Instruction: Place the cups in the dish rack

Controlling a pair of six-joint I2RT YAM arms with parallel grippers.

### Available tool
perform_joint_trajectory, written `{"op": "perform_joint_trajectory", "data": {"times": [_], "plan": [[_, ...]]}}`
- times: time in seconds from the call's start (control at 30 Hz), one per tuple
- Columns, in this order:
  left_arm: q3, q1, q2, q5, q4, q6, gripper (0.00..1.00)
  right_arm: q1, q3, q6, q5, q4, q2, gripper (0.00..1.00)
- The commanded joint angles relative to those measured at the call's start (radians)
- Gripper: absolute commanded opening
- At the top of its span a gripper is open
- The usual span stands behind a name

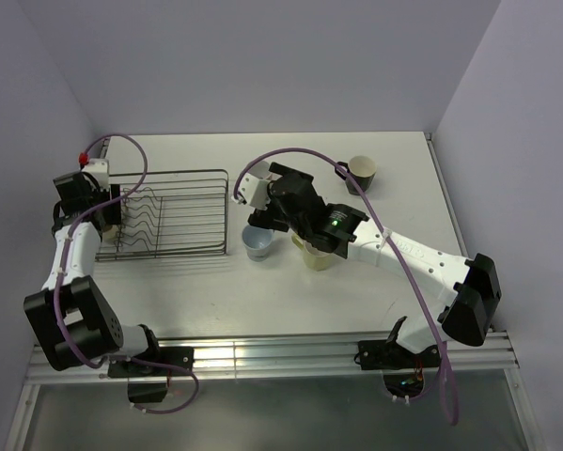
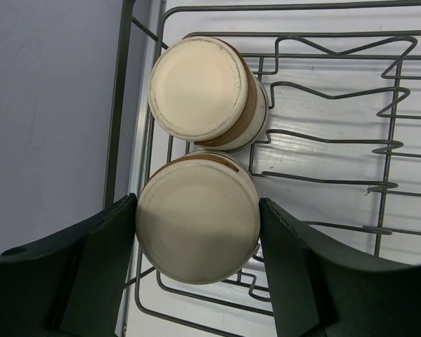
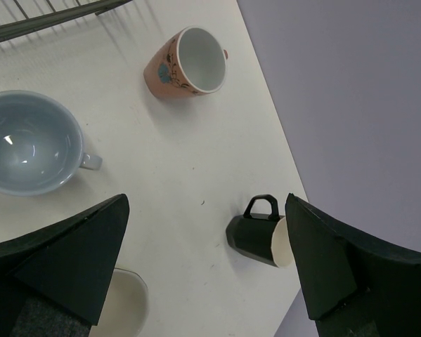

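Though beside rack [image 2: 117, 105] rim, brown cups [image 2: 197, 223] possibly apart

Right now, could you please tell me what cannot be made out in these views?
Pink patterned cup: hidden under the right arm in the top view.
Pale yellow mug: mostly covered by the right arm in the top view, cut off by the bottom edge in the right wrist view.
Nearer brown cup: left wrist view cannot show whether the left gripper squeezes it.

one cup [image 2: 196, 88] is set upside down in the dish rack [image 1: 168, 216], just above a second cup [image 2: 196, 221] in the frame. in the top view, a mug [image 1: 259, 242] is placed just right of the rack.
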Motion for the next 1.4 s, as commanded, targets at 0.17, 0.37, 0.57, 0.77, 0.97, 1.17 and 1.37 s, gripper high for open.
{"op": "perform_joint_trajectory", "data": {"times": [0.17, 0.37, 0.57, 0.77, 0.97, 1.17, 1.37], "plan": [[0.010, 0.034, 0.043, 0.116, 0.047, -0.051, 0.00, -0.001, 0.044, 0.017, 0.018, 0.015, 0.010, 1.00], [0.013, 0.053, 0.067, 0.150, 0.043, -0.059, 0.00, -0.001, 0.056, 0.021, 0.018, 0.010, 0.018, 1.00], [0.016, 0.072, 0.076, 0.178, 0.041, -0.068, 0.00, -0.002, 0.064, 0.024, 0.015, 0.009, 0.026, 1.00], [0.015, 0.072, 0.087, 0.182, 0.037, -0.059, 0.17, -0.001, 0.062, 0.026, 0.015, 0.007, 0.026, 1.00], [0.013, 0.073, 0.079, 0.170, 0.035, -0.058, 0.41, -0.001, 0.059, 0.029, 0.013, 0.009, 0.024, 1.00], [0.024, 0.073, 0.063, 0.156, 0.026, -0.056, 0.60, -0.001, 0.058, 0.030, 0.011, 0.012, 0.024, 1.00], [0.042, 0.073, 0.044, 0.159, 0.012, -0.053, 0.77, -0.001, 0.059, 0.033, 0.007, 0.012, 0.024, 1.00]]}}
